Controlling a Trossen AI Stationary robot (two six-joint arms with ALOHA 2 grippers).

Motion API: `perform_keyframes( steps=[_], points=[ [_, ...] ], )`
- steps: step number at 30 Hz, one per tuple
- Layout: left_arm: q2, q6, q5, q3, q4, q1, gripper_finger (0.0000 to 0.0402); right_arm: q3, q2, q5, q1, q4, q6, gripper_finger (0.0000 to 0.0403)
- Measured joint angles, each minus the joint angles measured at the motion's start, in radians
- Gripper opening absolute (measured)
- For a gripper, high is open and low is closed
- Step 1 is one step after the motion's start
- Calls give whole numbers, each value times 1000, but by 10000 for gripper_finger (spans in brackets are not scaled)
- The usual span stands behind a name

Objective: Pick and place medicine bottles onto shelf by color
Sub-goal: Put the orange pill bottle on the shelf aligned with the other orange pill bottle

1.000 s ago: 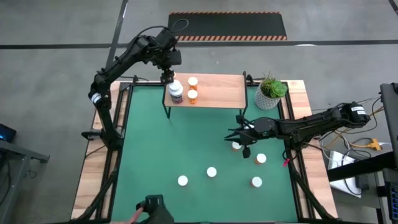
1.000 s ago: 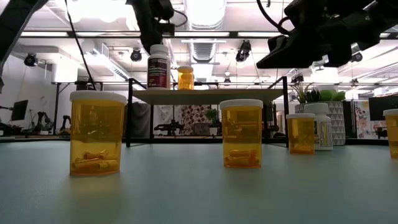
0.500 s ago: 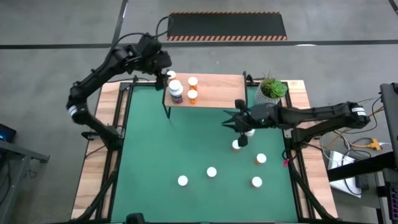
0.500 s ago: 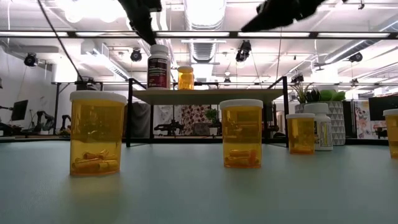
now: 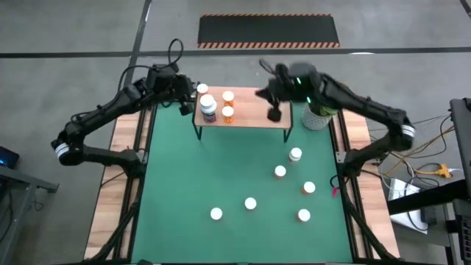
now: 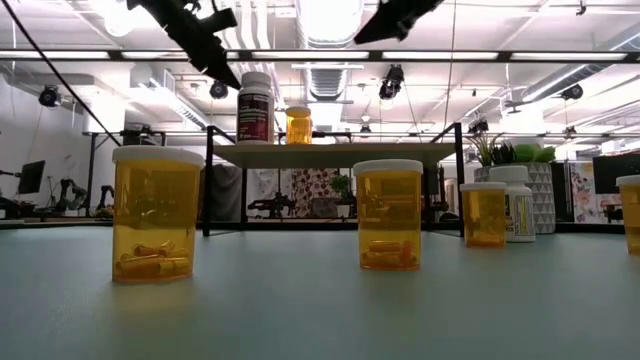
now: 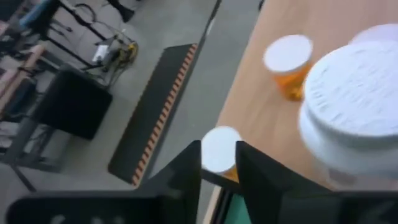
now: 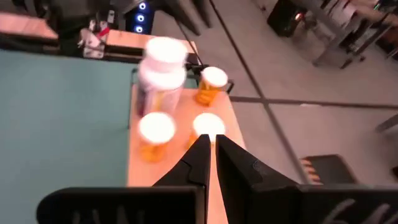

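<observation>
Your right pincer (image 5: 274,114), narrow and empty, hangs over the shelf (image 5: 254,110); left pincer (image 5: 184,99) beside the shelf, its opening unclear.

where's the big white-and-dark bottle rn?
The large white-and-dark bottle stands on the left end of the shelf in the high view, with three small orange bottles close around it; the left gripper is just off that end.

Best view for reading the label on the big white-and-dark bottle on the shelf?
The low view: the big bottle stands side-on on the shelf, its dark label facing the camera. The high view and both wrist views show mostly its white cap.
</observation>
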Motion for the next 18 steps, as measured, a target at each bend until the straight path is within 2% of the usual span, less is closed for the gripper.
perform_keyframes(
  steps=[4,9,15,18],
  points=[
    [-3,0,-1,-28,-23,24,40,214,165,-70,-95,-106,1,17],
    [24,34,5,-40,-16,69,6,460,341,-78,-155,-229,-7,17],
    [101,104,23,-47,30,126,1,684,510,-104,-192,-290,-19,17],
    [134,120,66,-47,47,153,0,786,580,-135,-200,-324,-22,17]
  ],
)
